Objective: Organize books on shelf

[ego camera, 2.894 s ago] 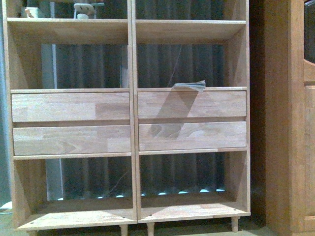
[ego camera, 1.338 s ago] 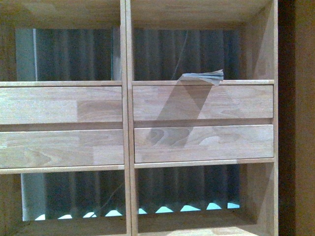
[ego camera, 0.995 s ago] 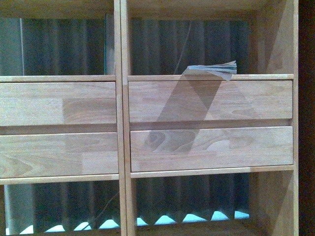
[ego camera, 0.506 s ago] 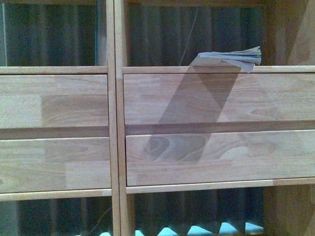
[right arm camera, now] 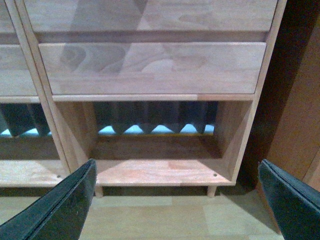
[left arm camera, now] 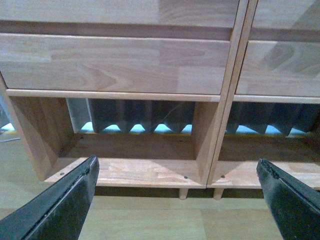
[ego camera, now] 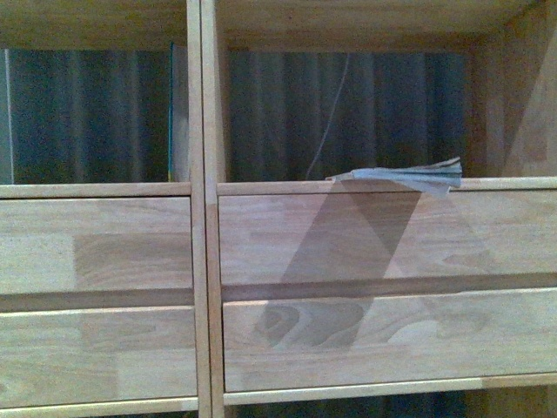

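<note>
The light-wood shelf (ego camera: 202,261) fills the front view. The thin book (ego camera: 402,177) lies flat in the right half of the frame, a little above the middle. It rests on the floor of the right cubby, right at the front edge. One corner hangs a bit over the top right drawer front (ego camera: 287,235). A dark shadow slants down that drawer front and the one under it. A dark grey curtain (ego camera: 96,113) hangs behind the open cubbies. A thin cord (ego camera: 335,104) runs down in front of it near the top middle.

In the left wrist view, the left gripper (left arm camera: 176,164) has its two black fingers (left arm camera: 65,205) spread wide apart with nothing between them. It faces the bottom cubbies, the short peg legs (left arm camera: 183,193) and the pale floor (left arm camera: 150,220).

The right gripper (right arm camera: 176,164) is spread wide too, with nothing in it. It faces the bottom right cubby, and a darker brown cabinet (right arm camera: 300,115) stands just beside the shelf.
</note>
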Controlling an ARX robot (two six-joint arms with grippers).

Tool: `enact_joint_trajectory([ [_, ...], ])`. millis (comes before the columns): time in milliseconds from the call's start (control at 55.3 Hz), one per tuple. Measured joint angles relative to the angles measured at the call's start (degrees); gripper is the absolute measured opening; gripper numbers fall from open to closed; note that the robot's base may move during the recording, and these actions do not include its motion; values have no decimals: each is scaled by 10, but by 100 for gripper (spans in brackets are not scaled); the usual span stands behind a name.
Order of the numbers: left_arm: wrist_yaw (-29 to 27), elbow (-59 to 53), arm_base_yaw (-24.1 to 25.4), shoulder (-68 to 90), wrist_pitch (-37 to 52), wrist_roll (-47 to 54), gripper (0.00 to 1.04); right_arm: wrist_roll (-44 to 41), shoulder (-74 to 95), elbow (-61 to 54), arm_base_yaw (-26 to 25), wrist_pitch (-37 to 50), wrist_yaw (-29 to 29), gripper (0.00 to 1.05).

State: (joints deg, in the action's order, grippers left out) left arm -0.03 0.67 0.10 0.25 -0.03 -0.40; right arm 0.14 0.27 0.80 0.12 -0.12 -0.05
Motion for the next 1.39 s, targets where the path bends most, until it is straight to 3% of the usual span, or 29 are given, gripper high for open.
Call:
enact_joint_trajectory([
  [145,0,0,0,0,0,0,97,0,0,0,0,0,0,98],
  [271,1,0,0,0,0,0,97,129,81,46,-44,-63,-130,98],
  [452,0,0,0,0,0,0,97,297,237,139,-66,56,-175,98],
  [615,0,0,0,0,0,0,97,471,510,293,-11,210,-185,98],
  [741,0,0,0,0,0,0,97,568,665,396,19,231,-158,98],
  [940,0,0,0,0,0,0,97,655,831,543,48,232,-102,98],
  [1393,0,0,0,0,0,0,97,798,993,746,76,216,-40,98],
])
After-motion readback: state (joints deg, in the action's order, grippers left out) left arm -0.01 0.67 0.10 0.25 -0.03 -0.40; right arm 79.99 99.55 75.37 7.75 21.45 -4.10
